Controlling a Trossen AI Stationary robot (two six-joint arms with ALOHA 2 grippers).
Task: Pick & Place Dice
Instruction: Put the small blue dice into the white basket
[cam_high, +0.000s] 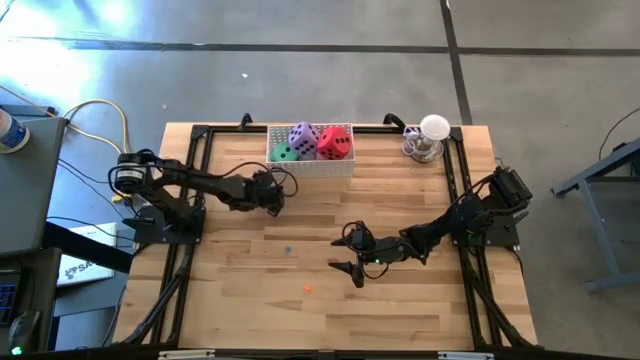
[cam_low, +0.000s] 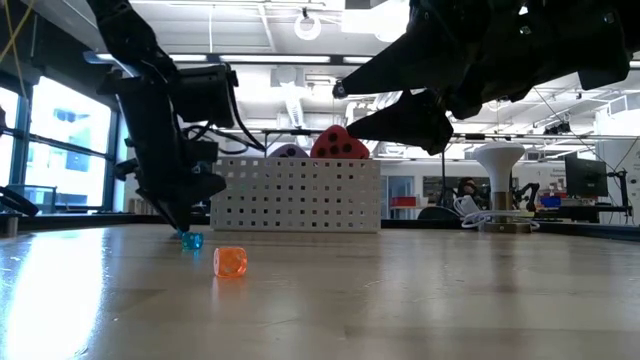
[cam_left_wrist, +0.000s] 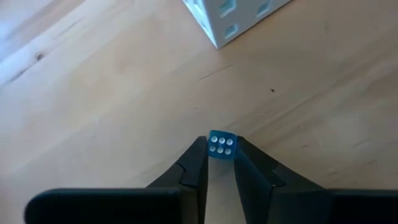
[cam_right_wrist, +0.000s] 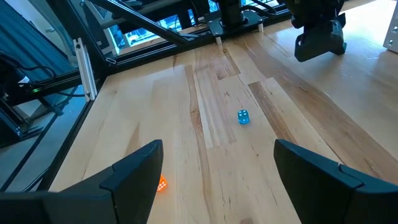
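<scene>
Your three big dice, purple, green and red, sit in the white basket at the far edge of the table. You can't see a pink one. Your left claw hangs near the basket, fingers closed on the small blue die. Your right claw is spread wide over the middle, empty.
</scene>
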